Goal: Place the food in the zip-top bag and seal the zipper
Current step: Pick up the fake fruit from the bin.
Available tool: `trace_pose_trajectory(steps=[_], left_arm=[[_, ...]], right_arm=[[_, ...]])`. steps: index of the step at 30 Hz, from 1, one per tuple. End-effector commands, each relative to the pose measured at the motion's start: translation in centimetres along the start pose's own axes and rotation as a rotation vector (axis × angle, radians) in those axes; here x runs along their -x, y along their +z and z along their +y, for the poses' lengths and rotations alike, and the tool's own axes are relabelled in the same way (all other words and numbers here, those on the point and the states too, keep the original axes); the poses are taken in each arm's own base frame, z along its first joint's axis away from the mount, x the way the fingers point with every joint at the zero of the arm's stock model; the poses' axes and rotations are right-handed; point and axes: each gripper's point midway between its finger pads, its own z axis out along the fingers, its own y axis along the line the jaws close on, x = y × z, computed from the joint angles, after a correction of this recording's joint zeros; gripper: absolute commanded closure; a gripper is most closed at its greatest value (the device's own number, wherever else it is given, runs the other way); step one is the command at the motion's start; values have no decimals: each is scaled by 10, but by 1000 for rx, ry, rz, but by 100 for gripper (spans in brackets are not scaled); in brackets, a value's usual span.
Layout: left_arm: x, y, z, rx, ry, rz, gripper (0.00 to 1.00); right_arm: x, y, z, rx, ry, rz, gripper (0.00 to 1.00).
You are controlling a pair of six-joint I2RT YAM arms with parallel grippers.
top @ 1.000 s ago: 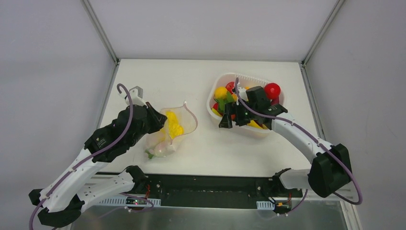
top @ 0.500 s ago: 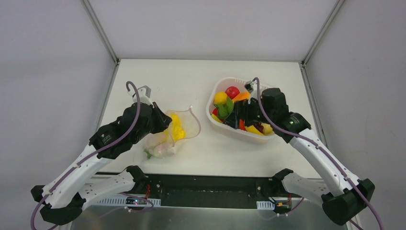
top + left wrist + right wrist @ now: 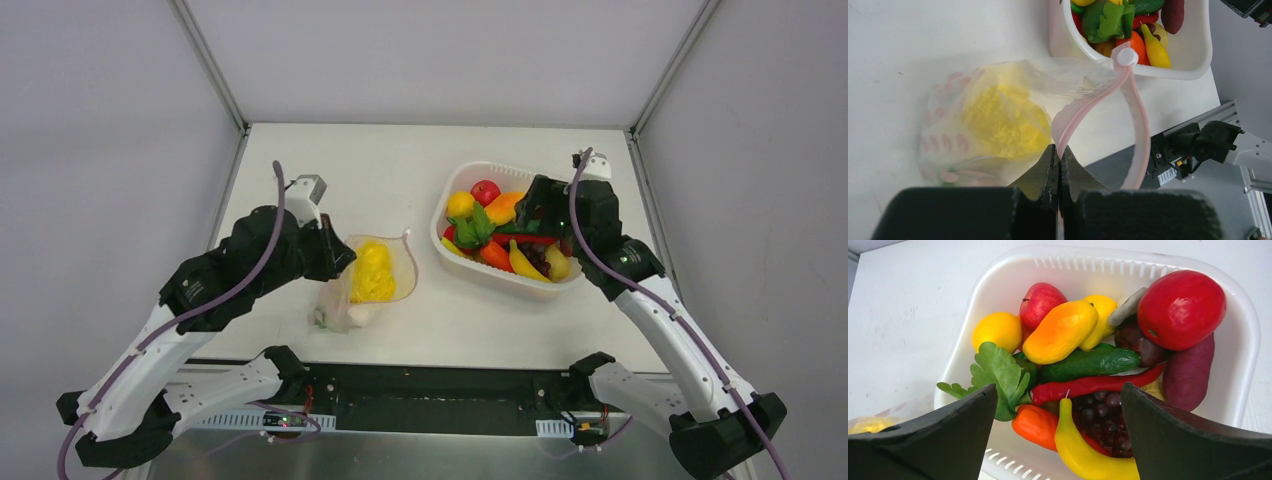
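The zip-top bag (image 3: 365, 285) is seen on the white table (image 3: 340, 160), to the left of the white basket (image 3: 998, 285), with a small gap between the two. The mouth of the bag is open, and the pink zipper (image 3: 1088, 100) is bent into a wide loop. The zipper is pinched by the left gripper (image 3: 1058, 155), whose fingers are pressed tight together on the pink strip at the left side of the mouth. A small white round piece (image 3: 1126, 56) is seen at the far end of the strip. Some lumpy yellow food (image 3: 998, 120) is seen inside the bag. Something pale with a bit of green is seen at the near end of the bag, but what it is cannot be told.

More toy fruits and vegetables are piled in the basket. A big red fruit (image 3: 1180, 307) is seen at the right. A small red apple (image 3: 1040, 300), an orange mango (image 3: 1060, 332) and a yellow lemon (image 3: 997, 330) are seen at the far left. A green cucumber (image 3: 1088, 364) and a red chili (image 3: 1093, 385) are laid across the middle. Green leaves (image 3: 998, 370), an orange carrot (image 3: 1035, 425), a yellow banana (image 3: 1083, 450) and dark grapes (image 3: 1098, 412) are seen at the near side.

The right gripper (image 3: 1058, 390) is held over the right side of the basket. Its fingers are spread wide apart, and nothing is held between them.
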Motion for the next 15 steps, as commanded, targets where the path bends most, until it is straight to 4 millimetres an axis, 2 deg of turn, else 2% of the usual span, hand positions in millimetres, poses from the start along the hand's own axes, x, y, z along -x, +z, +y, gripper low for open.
trace_pose_trajectory(steps=[1, 4, 9, 12, 15], left_arm=[[9, -19, 19, 66, 77, -36, 100], [2, -8, 24, 112, 65, -3, 100], [1, 5, 16, 91, 30, 3, 100], [2, 9, 13, 80, 18, -9, 100], [4, 8, 12, 76, 4, -18, 100]], right_arm=[[20, -4, -13, -59, 46, -90, 4], [27, 0, -27, -122, 70, -113, 4], [45, 14, -67, -285, 93, -139, 5], [55, 31, -85, -326, 131, -124, 5], [52, 55, -106, -372, 171, -74, 5]])
